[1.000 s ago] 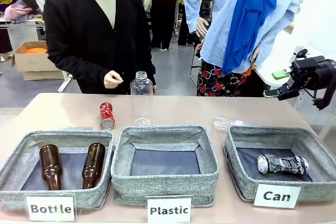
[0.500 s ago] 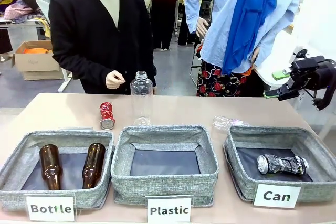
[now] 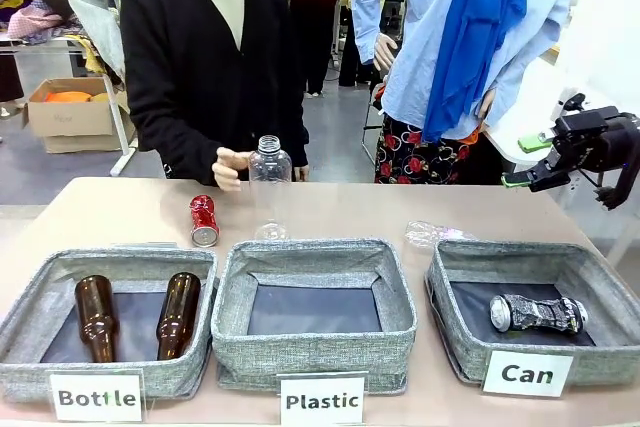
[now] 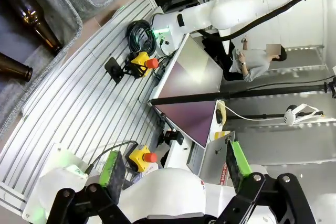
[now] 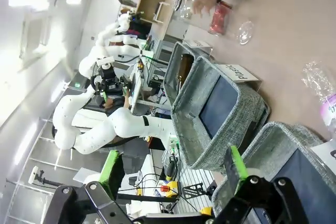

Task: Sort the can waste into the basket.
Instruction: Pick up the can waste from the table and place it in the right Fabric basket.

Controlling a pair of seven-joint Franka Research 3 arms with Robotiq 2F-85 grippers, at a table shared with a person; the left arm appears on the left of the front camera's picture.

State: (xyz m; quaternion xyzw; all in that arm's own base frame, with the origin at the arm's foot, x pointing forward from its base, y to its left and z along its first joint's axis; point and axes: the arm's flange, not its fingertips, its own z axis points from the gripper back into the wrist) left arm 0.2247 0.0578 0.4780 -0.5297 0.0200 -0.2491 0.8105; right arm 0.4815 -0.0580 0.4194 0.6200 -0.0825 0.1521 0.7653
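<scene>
Left gripper (image 4: 173, 163) and right gripper (image 3: 522, 160) both spread wide, gripping nothing. Black can (image 3: 537, 313) lying in the Can basket (image 3: 458, 342); red can (image 3: 204, 220) on the table (image 3: 120, 212) behind the Bottle bin (image 3: 175, 375), near a person's hand (image 3: 232, 167).

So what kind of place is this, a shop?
Probably a robot lab or test room. The right tool hangs beside the table, yellow boxes with red stop buttons sit by cables, and the Can basket wears a printed label for sorting.

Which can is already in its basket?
The black can, lying inside the Can basket; the red can lies on the table, outside it.
</scene>
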